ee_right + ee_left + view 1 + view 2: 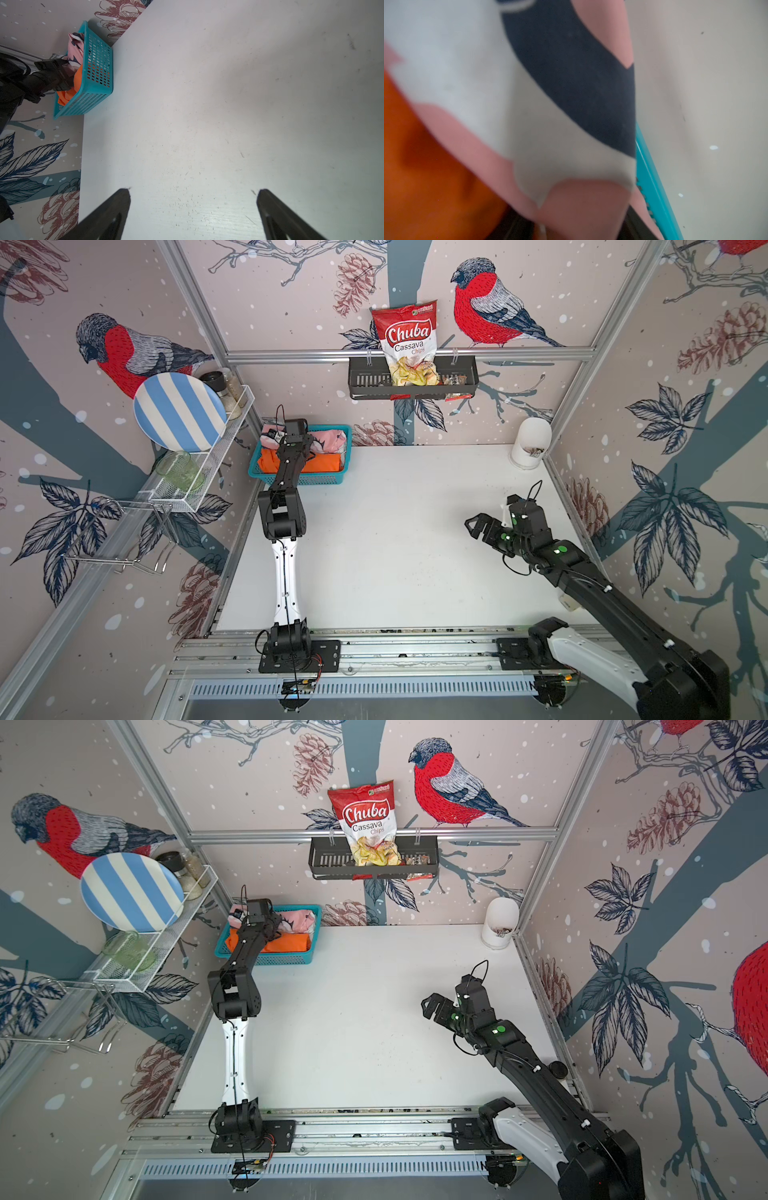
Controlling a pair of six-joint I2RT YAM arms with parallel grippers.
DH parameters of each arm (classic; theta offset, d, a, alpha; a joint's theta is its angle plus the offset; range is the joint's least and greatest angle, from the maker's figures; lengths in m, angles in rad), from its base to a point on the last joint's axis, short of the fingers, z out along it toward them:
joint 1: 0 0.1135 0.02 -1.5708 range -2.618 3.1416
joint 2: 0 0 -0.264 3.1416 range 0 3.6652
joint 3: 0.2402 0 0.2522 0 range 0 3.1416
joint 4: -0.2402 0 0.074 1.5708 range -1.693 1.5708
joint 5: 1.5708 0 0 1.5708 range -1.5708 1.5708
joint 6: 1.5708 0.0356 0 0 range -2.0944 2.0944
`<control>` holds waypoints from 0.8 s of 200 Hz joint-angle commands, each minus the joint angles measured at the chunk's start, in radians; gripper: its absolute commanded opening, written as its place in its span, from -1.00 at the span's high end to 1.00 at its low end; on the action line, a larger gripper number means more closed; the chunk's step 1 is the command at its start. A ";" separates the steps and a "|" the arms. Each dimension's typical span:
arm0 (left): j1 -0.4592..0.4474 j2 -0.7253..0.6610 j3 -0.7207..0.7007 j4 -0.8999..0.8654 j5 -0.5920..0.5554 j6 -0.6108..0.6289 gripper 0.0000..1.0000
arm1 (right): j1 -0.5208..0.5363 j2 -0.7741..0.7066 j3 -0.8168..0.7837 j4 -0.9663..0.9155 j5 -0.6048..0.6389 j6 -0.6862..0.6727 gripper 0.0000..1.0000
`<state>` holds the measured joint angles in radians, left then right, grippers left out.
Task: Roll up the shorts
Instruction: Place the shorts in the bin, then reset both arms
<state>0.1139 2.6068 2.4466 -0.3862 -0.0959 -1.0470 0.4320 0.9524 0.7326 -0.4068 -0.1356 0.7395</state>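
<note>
White tabletop [395, 539] takes up most of the scene, bare in the middle. Right arm [602, 585] comes in from the near right corner. Left arm [284, 556] runs from the near rail up to the far left corner. Teal mesh basket [316, 480] sits in that far left corner, right by the back wall.

Both shorts I can make out are inside the basket, none on the table. Orange shorts [326, 464] lie along the near side, and the pink shorts [332, 436] w/ navy + white shapes are just behind them on the far side.

Left gripper [297, 450] is down in the basket over the cloth. The left wrist cam is blurry and filled w/ pink patterned fabric up close, orange next to it, a bit of teal rim at the edge. The left fingers are partway apart, but can't tell if they're opening or pinching anything.

Right gripper [471, 529] hovers over the right part of the table, well apart from the basket. Its fingers are spread wide w/ nothing between them.
</note>
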 commanded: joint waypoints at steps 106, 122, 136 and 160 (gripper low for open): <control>-0.177 -0.879 -0.942 -0.001 -0.086 0.404 -0.60 | -0.252 0.119 0.070 0.245 0.169 -0.320 -1.00; -0.181 -1.038 -1.200 0.153 -0.086 0.433 -0.74 | -0.335 0.161 0.041 0.322 0.217 -0.341 -1.00; -0.181 -1.149 -1.389 0.254 -0.129 0.460 -0.97 | -0.379 0.188 0.001 0.405 0.256 -0.390 -1.00; -0.180 -1.254 -1.626 0.339 -0.266 0.495 -0.98 | -0.336 0.159 -0.189 0.753 0.416 -0.581 -1.00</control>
<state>-0.0669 1.4281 0.9813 -0.2356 -0.2062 -0.6380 0.0662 1.1305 0.6685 -0.0135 0.1154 0.3626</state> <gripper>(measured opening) 0.985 0.997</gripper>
